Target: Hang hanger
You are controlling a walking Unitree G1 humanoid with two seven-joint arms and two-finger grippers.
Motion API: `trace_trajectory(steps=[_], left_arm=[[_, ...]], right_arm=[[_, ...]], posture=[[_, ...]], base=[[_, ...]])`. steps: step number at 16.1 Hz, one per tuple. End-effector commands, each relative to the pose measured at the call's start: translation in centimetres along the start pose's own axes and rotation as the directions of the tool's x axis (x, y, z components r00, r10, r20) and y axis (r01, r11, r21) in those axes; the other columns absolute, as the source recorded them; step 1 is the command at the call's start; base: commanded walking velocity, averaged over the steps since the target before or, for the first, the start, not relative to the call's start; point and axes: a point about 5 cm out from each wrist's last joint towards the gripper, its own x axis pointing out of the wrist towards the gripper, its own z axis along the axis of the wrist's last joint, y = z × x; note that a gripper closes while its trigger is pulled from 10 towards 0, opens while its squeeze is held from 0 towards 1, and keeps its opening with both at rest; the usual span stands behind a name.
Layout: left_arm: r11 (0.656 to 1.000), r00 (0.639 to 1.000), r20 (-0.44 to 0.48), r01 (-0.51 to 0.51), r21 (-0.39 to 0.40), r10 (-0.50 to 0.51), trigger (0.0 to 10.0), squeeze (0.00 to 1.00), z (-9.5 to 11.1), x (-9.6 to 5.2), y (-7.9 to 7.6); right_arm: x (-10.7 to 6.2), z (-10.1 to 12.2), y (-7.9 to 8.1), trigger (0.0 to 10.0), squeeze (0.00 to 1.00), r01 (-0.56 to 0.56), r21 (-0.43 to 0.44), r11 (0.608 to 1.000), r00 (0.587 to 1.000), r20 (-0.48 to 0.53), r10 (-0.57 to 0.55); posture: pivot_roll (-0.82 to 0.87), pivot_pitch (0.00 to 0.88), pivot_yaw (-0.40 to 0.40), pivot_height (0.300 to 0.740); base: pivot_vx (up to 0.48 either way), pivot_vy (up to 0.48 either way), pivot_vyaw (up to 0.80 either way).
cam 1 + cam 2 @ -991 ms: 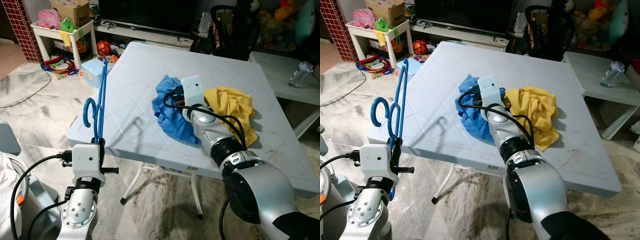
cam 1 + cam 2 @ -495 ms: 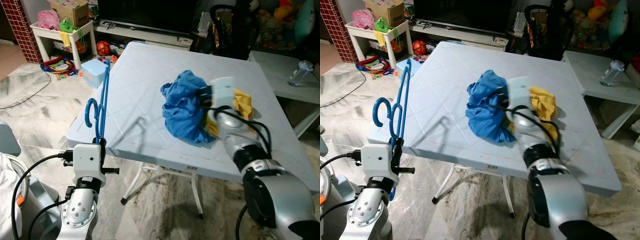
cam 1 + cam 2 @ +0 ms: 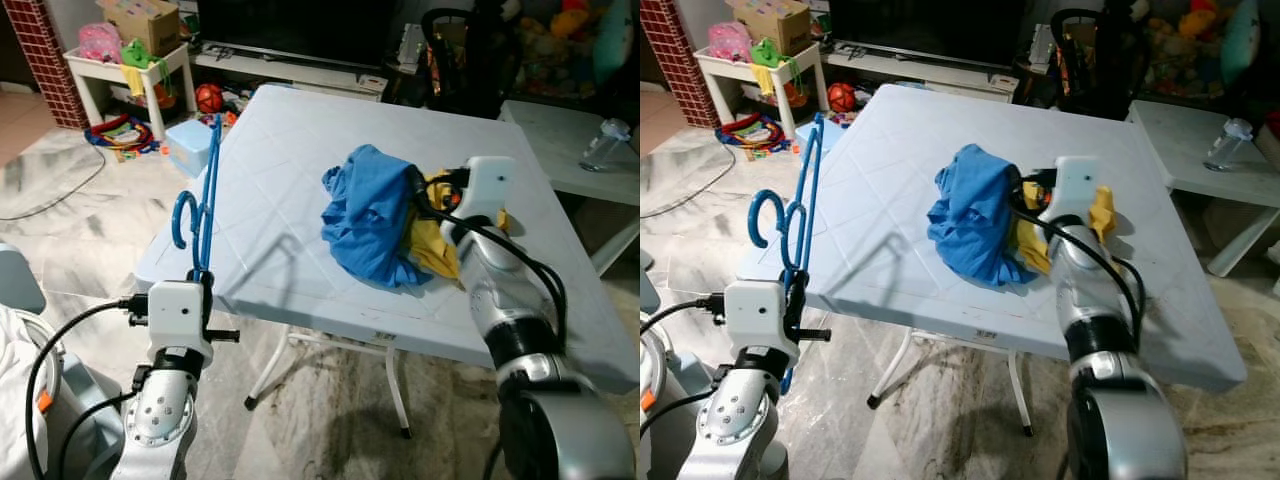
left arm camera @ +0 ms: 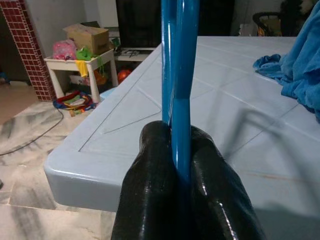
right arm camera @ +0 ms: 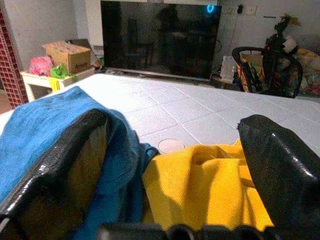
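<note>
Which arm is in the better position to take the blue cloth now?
Right. The right gripper is open at the blue cloth on the table; the left gripper is shut on the hanger.

No writing can be read with any certainty. The cardboard box [image 5: 66, 54] at the left of the right wrist view, on the small white shelf, carries dark print, too blurred to make out. A small label [image 3: 985, 334] on the counter's [image 3: 890, 180] front edge is too small to read.
</note>
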Motion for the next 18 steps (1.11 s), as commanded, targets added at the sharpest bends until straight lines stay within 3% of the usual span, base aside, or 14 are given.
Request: trace_trajectory(steps=[1, 5, 9, 13, 18], left_arm=[[1.0, 1.0, 0.019, 0.025, 0.003, -0.025, 10.0, 0.0, 0.5, 0.4, -0.3], [0.997, 0.996, 0.037, 0.082, -0.004, -0.081, 10.0, 0.0, 0.9, 0.8, -0.8], [0.995, 0.994, 0.039, 0.103, 0.012, -0.103, 10.0, 0.0, 1.0, 0.8, -0.8], [0.992, 0.992, 0.026, 0.127, 0.014, -0.127, 10.0, 0.0, 0.8, 0.6, -0.7], [0.988, 0.988, 0.027, 0.154, 0.019, -0.154, 10.0, 0.0, 0.9, 1.1, -1.1]], right_arm=[[-1.1, 0.5, -1.0, 10.0, 1.0, 0.005, 0.021, 1.0, 0.999, 0.039, -0.005], [-5.4, -1.0, -0.6, 10.0, 1.0, -0.146, 0.023, 0.989, 0.989, -0.005, 0.146], [-9.4, -2.0, -1.2, 10.0, 1.0, -0.11, 0.044, 0.993, 0.992, -0.053, 0.112], [-11.2, -2.3, 0.0, 10.0, 1.0, -0.07, 0.065, 0.995, 0.994, -0.074, 0.075], [-11.6, -2.3, 0.2, 10.0, 1.0, -0.018, 0.058, 0.998, 0.996, -0.085, 0.023]], posture=[[0.09, 0.0, -0.079, 0.74], [0.06, 0.0, -0.056, 0.74], [0.06, 0.0, -0.055, 0.74], [0.05, 0.0, -0.036, 0.74], [0.04, 0.0, -0.025, 0.74]], base=[[0.0, 0.0, 0.0], [0.0, 0.0, 0.0], [0.0, 0.0, 0.0], [0.0, 0.0, 0.0], [0.0, 0.0, 0.0]])
